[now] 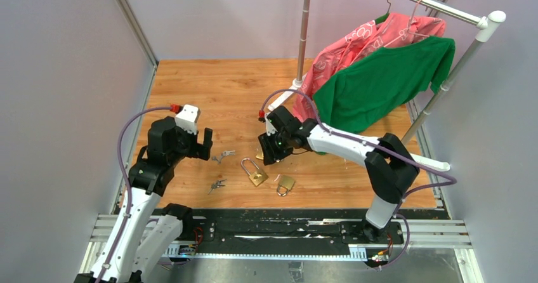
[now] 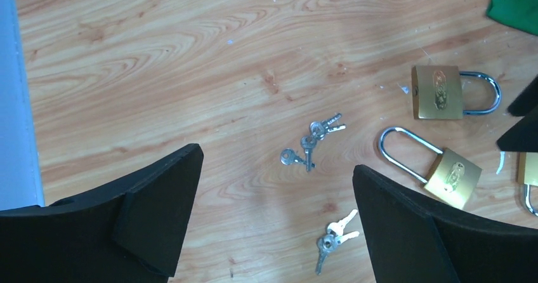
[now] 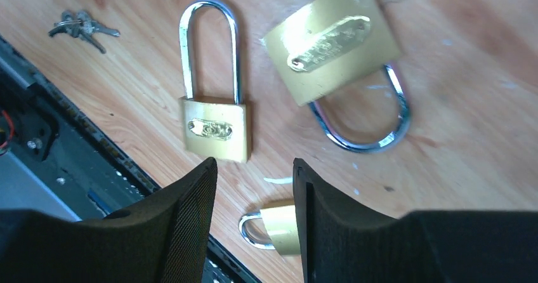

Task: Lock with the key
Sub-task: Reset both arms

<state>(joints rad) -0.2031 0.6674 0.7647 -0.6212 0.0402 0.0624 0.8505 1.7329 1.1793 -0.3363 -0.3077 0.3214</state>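
Three brass padlocks lie on the wooden table. The long-shackle padlock [image 3: 214, 127] and a wide padlock [image 3: 333, 42] lie ahead of my right gripper [image 3: 254, 169]. That gripper is open with nothing between its fingers, and the small padlock [image 3: 279, 229] shows on the table through the gap. From above, my right gripper [image 1: 271, 156] hovers just behind the long-shackle padlock [image 1: 257, 176] and the small padlock [image 1: 285, 184]. Two key bunches lie left of them, one bunch [image 2: 312, 142] farther and one bunch [image 2: 333, 238] nearer. My left gripper [image 2: 276, 159] hangs wide open above them.
A clothes rack [image 1: 304, 29] with a pink garment [image 1: 355, 45] and a green shirt [image 1: 380, 80] stands at the back right. The black base rail [image 1: 279, 223] runs along the table's near edge. Grey walls close in both sides.
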